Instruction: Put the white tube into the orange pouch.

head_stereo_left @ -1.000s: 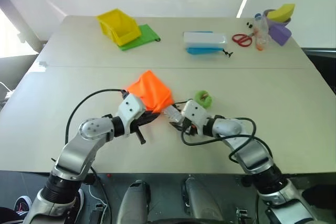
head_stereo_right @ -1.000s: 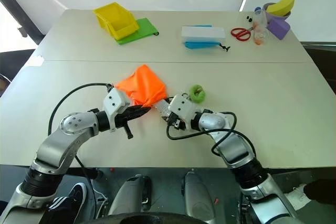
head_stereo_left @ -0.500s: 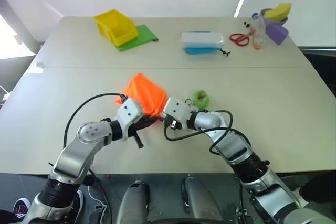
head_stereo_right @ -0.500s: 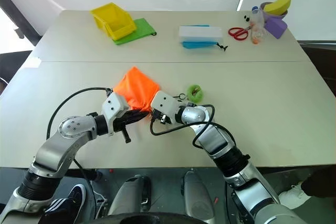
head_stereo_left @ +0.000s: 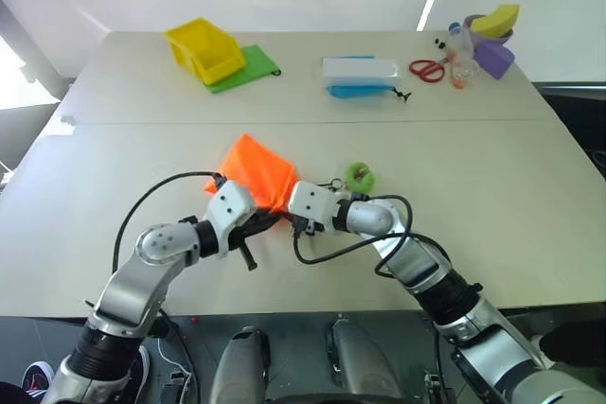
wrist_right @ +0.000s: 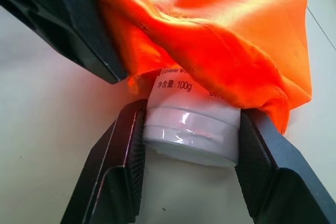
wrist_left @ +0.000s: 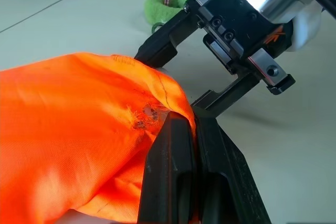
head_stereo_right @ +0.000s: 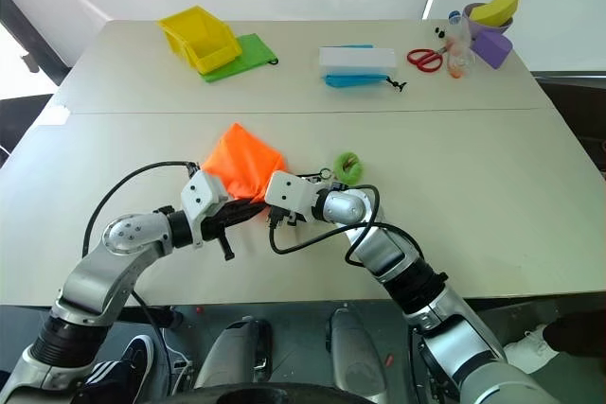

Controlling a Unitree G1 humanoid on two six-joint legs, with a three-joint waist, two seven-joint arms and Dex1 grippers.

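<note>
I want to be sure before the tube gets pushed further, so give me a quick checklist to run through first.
1. Right end effector clamped on the white tube at its cap end: ok.
2. Left end effector pinching the rim of the orange pouch: ok.
3. Tube's front end already under the pouch fabric: ok.
4. Tube inside the opening rather than under a loose fold: cannot tell.
5. Green ring clear of both end effectors: ok.
</note>
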